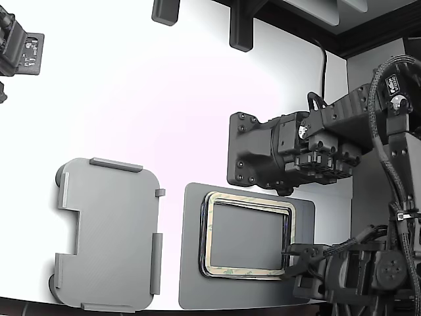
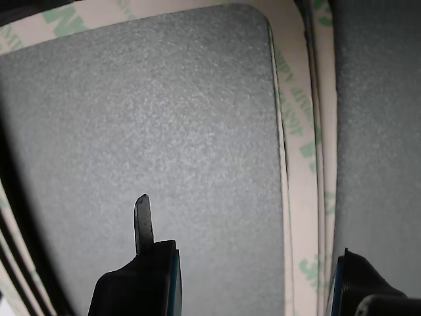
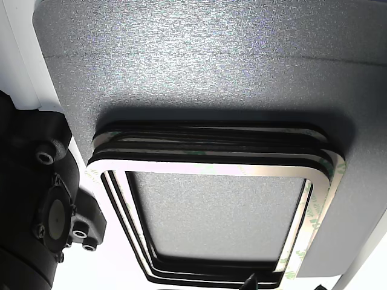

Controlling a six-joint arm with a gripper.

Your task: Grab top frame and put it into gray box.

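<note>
The gripper (image 2: 250, 276) is seen spread apart, empty — one thin finger (image 2: 143, 220) inside the open middle, the other jaw beyond the rim of the top frame (image 2: 299, 164). Several frames — at least three — are stacked on one dark mat (image 1: 191, 263). One gray box (image 1: 108, 234) lies well apart, toward the exterior view's left.

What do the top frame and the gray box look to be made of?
Top frame: seemingly thin sheet faced with pale paper liner, going by green print along its rim. Gray box: likely matte moulded plastic, with uniform grey and raised edge tabs.
</note>
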